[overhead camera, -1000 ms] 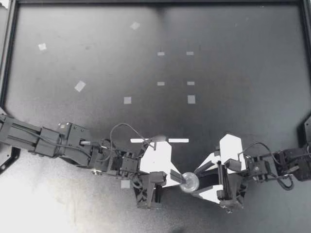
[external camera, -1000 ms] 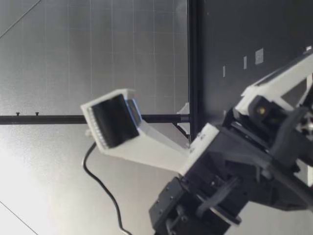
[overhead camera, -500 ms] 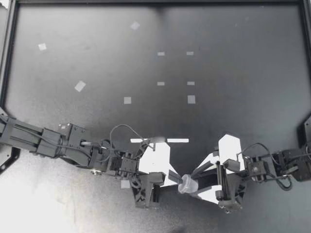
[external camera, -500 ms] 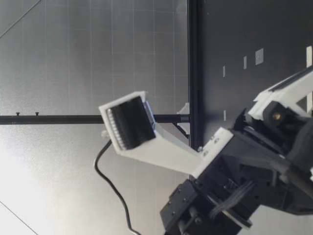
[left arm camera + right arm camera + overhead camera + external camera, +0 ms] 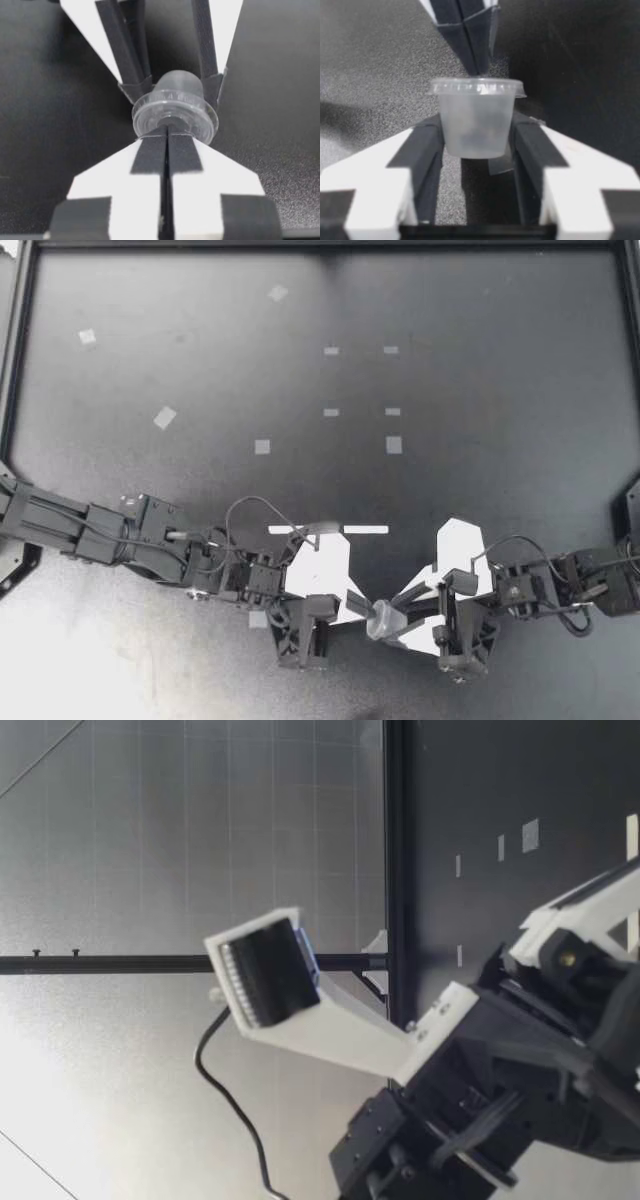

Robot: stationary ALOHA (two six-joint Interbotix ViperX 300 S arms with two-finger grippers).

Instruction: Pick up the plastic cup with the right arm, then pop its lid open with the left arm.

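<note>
Lidded cup [image 5: 384, 621] | clamped between right tool [image 5: 398, 618] fingers | left tool [image 5: 362, 606] fingers together, tips at its rim

- Table [image 5: 520, 390]: black top, dark frame at the edges.
- Four small tape marks [image 5: 331, 350] form a rectangle mid-table.
- Larger tape squares [image 5: 164, 418] lie scattered around them.
- White strip [image 5: 366, 529] lies toward the near edge.
</note>
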